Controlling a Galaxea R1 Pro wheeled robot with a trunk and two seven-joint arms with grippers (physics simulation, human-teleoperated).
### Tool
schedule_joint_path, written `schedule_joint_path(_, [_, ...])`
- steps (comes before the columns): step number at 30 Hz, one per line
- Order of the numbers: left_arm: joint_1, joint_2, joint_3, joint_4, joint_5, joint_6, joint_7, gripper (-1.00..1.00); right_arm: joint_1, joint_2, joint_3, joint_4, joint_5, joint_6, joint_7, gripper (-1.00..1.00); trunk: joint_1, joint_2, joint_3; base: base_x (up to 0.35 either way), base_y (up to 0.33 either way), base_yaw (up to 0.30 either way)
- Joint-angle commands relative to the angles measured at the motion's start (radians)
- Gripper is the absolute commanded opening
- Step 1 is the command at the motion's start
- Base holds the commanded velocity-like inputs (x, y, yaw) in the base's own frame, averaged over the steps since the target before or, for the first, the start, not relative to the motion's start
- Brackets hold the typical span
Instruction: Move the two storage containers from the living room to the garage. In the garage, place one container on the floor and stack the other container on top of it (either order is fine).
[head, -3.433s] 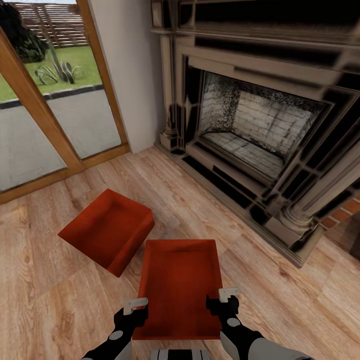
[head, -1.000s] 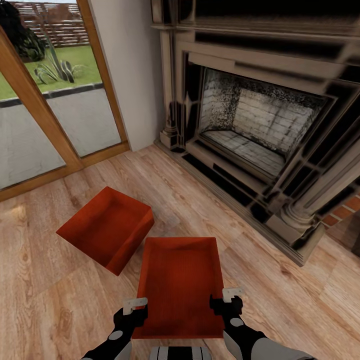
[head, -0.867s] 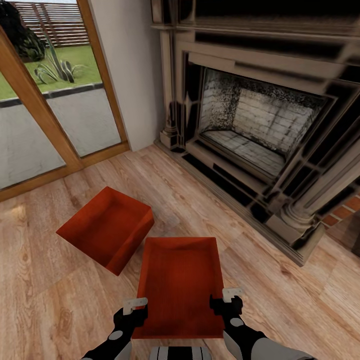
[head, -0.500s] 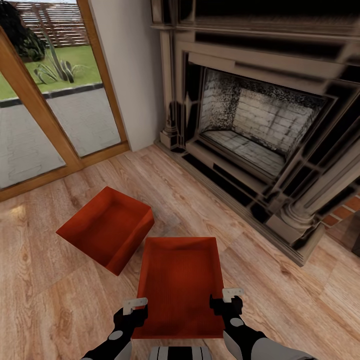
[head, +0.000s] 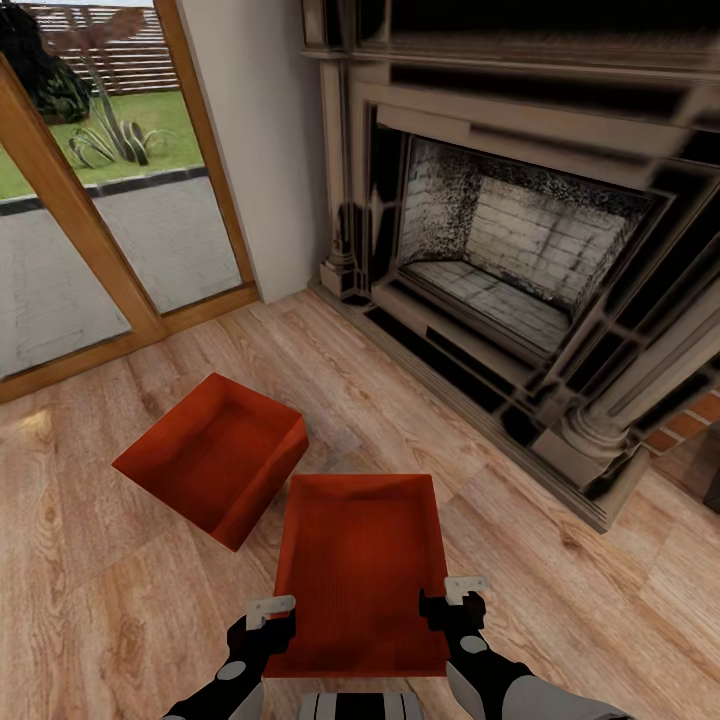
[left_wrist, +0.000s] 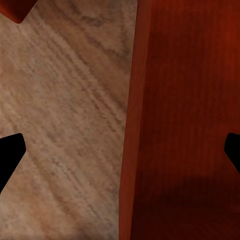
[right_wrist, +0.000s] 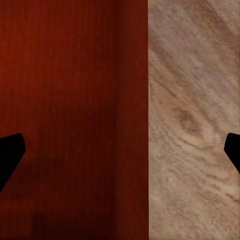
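I am standing in the living room with the job barely begun: both storage containers are sitting on the light wood floor (head: 560, 600) in front of the dark fireplace (head: 520, 260), and nothing has reached the garage yet, so the carrying, the setting down and the stacking are all left to do. The near container (head: 360, 570) is lying at the bottom centre of the head frame, the far container (head: 215, 460) up and to its left, almost touching its corner. I am holding my left gripper (head: 270, 607) spread wide astride the near container's left wall, one finger outside over the floor and one inside the bin, and my right gripper (head: 450, 590) spread the same way over its right wall; neither is pinching it. Compared with the frame from a few seconds back, my right gripper is sitting in the same place along that wall, and the containers are lying as they were
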Motion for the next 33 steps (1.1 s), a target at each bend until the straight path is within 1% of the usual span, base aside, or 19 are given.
schedule_joint_path(1, [-0.001, 0.0, -0.009, 0.001, 0.007, -0.003, 0.005, 1.0, -0.001, 0.0, 0.009, 0.001, -0.01, -0.004, -0.003, 1.0, 0.0, 0.0, -0.001, 0.0, 0.0, 0.0])
schedule_joint_path(7, [-0.001, 0.0, -0.009, 0.001, 0.008, -0.003, 0.005, 1.0, -0.001, 0.0, 0.009, 0.001, -0.01, -0.004, -0.003, 1.0, 0.0, 0.0, -0.001, 0.0, 0.0, 0.0])
schedule_joint_path(9, [-0.001, 0.0, -0.009, 0.001, 0.008, -0.003, 0.005, 1.0, -0.001, 0.0, 0.009, 0.001, -0.01, -0.004, -0.003, 1.0, 0.008, -0.014, -0.007, 0.0, 0.0, 0.0])
schedule_joint_path(18, [-0.001, -0.001, -0.007, 0.001, 0.015, -0.002, 0.012, 1.0, -0.001, 0.0, 0.008, 0.0, -0.01, -0.004, -0.003, 1.0, 0.008, -0.014, -0.007, 0.0, 0.0, 0.0])
schedule_joint_path(33, [-0.001, 0.0, -0.009, 0.002, 0.008, -0.002, 0.015, 1.0, 0.0, 0.0, 0.009, 0.001, -0.01, -0.009, -0.003, 1.0, 0.008, -0.014, -0.007, 0.0, 0.0, 0.0])
